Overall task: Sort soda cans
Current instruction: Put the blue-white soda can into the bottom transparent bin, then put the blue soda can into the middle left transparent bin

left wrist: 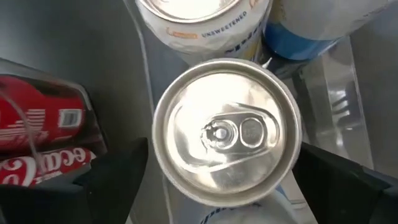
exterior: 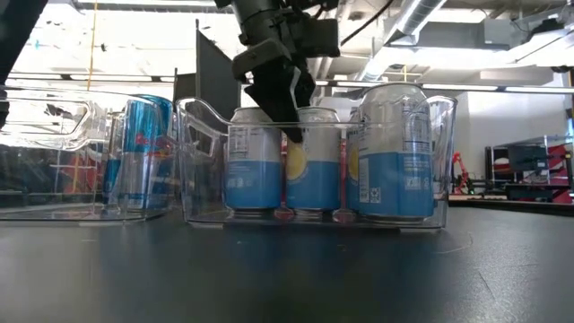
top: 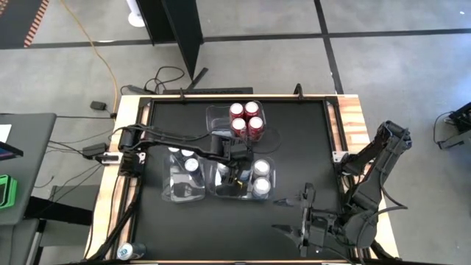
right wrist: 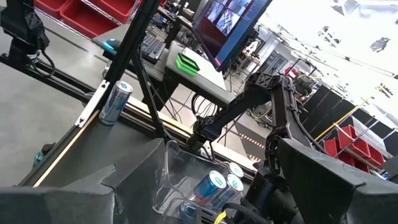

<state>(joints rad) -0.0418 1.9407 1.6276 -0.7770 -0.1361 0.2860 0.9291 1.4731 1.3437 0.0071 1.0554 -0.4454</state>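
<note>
**Left end effector spread over a can in the near bin**

Three clear bins sit on the black tabletop (top: 294,147): red cans (top: 246,119) in the far bin (top: 218,116), dark blue cans (top: 185,159) in the left bin (top: 171,193), light blue cans (exterior: 314,161) in the middle bin (exterior: 439,161). The left wrist view alone shows a silver can top (left wrist: 227,130) between the left end effector's (top: 237,177) spread fingers (left wrist: 112,180), apart from both. One can (top: 126,252) stands alone at the tabletop's near left corner. The left arm reaches across; the right end effector (top: 293,221) waits open near the front edge.
</note>
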